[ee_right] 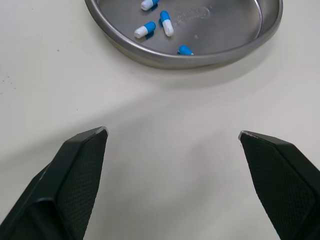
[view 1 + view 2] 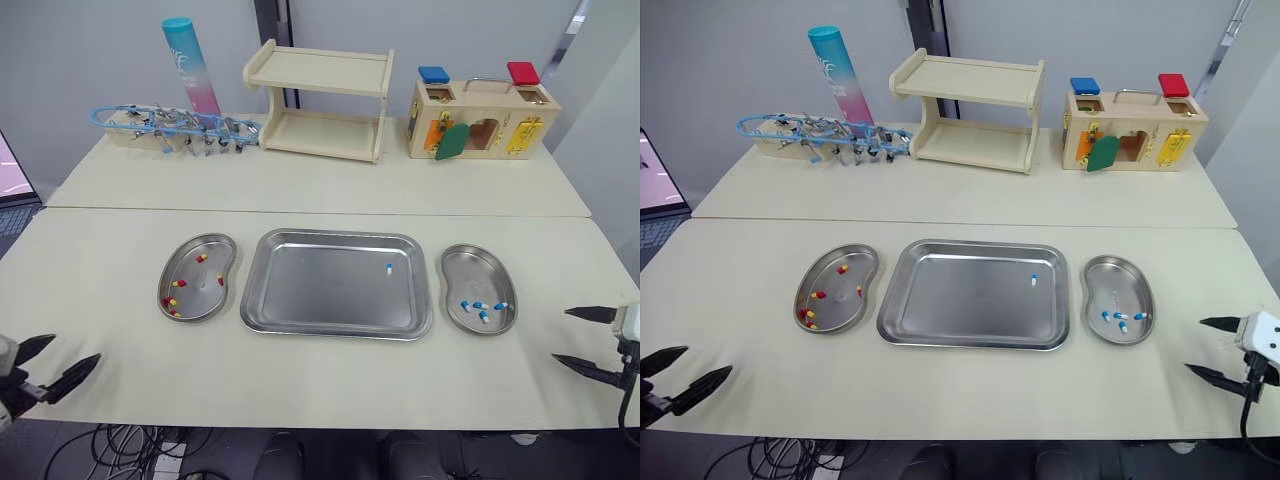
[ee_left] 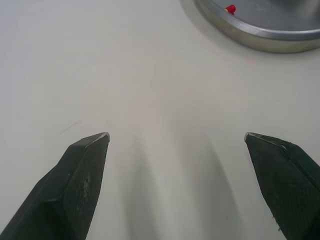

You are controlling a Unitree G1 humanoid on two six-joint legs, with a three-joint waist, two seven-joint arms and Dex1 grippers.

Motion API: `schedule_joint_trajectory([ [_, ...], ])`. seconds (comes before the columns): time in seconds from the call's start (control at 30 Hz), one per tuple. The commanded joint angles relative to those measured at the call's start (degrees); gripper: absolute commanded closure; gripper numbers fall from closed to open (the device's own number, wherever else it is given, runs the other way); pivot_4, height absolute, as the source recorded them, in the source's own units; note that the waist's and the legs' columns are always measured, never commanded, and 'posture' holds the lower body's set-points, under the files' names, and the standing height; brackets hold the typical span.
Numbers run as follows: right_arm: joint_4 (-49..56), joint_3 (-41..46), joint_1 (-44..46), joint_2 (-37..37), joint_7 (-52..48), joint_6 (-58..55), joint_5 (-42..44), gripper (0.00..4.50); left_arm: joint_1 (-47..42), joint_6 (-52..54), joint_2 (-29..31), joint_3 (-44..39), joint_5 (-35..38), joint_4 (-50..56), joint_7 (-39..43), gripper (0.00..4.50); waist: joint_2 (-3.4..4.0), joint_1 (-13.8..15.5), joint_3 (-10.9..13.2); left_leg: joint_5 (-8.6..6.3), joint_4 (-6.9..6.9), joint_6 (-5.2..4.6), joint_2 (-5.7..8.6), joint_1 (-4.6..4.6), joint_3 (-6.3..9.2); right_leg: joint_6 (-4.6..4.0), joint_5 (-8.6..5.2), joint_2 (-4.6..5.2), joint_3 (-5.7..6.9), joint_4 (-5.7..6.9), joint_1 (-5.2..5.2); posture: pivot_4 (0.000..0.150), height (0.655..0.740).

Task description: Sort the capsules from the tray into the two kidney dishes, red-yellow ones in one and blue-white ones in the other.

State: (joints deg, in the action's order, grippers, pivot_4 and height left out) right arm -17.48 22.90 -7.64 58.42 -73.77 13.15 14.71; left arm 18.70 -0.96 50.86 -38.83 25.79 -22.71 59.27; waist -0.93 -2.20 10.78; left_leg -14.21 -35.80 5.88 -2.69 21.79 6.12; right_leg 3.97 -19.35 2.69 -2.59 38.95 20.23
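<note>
One blue-white capsule lies unsorted on the tray, between the red-yellow dish and the blue-white dish. The left gripper and right gripper hang spread and empty, short of the tray.

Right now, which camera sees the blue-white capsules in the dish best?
Right wrist view: the blue-white capsules lie close in their kidney dish. Both eye views show them far off; the left wrist view faces the other dish.

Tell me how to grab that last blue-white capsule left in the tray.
Pinch the blue-white capsule across its middle, straight down from above, probably with the nearer right gripper. It lies flat on the tray floor, clear of the rim.
</note>
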Motion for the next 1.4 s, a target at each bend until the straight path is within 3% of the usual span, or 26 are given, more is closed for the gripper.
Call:
schedule_joint_trajectory([
  [0.03, -1.1, -0.1, 2.0, 1.5, -0.9, 0.2, 0.9, 0.01, 1.8, -0.6, 1.4, -3.4, -0.2, -0.8, 0.2, 0.00, 0.00, -0.1, 0.0, 0.00, 0.00, 0.00, 0.00, 0.00, 0.00, 0.00, 0.00, 0.00, 0.00, 0.00, 0.00, 0.150, 0.7400],
  [0.43, -2.5, -0.8, 2.3, 0.9, -0.7, 0.7, 0.7, 0.01, 6.4, -0.2, -0.3, -5.9, 1.8, 4.1, 2.9, 0.00, 0.01, -0.2, 0.0, 0.00, 0.01, 0.00, -0.01, -0.01, -0.01, 0.00, 0.00, 0.00, 0.00, 0.01, 0.00, 0.150, 0.7400],
  [0.57, -3.0, -0.6, 2.3, 1.3, -0.7, 0.7, 0.6, 0.01, 8.9, 2.6, -3.8, -1.3, 4.7, 17.9, 5.4, 0.00, 0.00, -0.1, 0.0, 0.00, 0.00, 0.01, 0.00, 0.00, -0.03, 0.00, 0.00, 0.02, -0.01, 0.01, -0.01, 0.150, 0.7400],
  [0.7, -2.3, -0.7, 1.6, 1.2, 0.5, 1.1, -0.3, 0.01, 8.3, 6.9, -8.9, 5.5, 7.5, 32.5, 2.7, 0.00, 0.05, 0.2, 0.0, 0.00, -0.03, 0.01, 0.01, 0.00, -0.08, 0.02, 0.01, 0.05, -0.07, 0.01, -0.04, 0.150, 0.7400],
  [0.9, 1.5, 0.3, -1.4, 0.7, 1.7, 0.4, 0.4, 0.01, 5.1, 8.5, -15.1, 16.1, 8.2, 44.4, -0.1, 0.00, 0.06, 0.3, -0.1, 0.00, -0.07, 0.01, 0.01, 0.00, -0.07, 0.02, 0.01, 0.04, -0.08, 0.00, -0.05, 0.150, 0.7400],
  [1.17, 8.4, 4.2, -5.1, 1.3, 2.4, -6.8, 4.4, 0.01, 2.8, 2.7, -20.0, 24.6, 6.5, 43.6, 3.3, 0.00, 0.13, 0.3, -0.1, 0.00, -0.08, 0.01, 0.02, -0.02, -0.07, 0.02, 0.02, 0.02, -0.09, 0.01, -0.07, 0.150, 0.7400],
  [1.4, 24.7, 5.0, -1.4, 2.6, 6.3, -23.5, 10.9, 0.01, 2.7, -0.9, -21.3, 28.0, 5.0, 41.6, 4.3, 0.00, 0.18, 0.2, -0.1, 0.00, -0.08, 0.01, 0.02, -0.02, -0.06, 0.01, 0.01, 0.01, -0.09, 0.01, -0.08, 0.150, 0.7400],
])
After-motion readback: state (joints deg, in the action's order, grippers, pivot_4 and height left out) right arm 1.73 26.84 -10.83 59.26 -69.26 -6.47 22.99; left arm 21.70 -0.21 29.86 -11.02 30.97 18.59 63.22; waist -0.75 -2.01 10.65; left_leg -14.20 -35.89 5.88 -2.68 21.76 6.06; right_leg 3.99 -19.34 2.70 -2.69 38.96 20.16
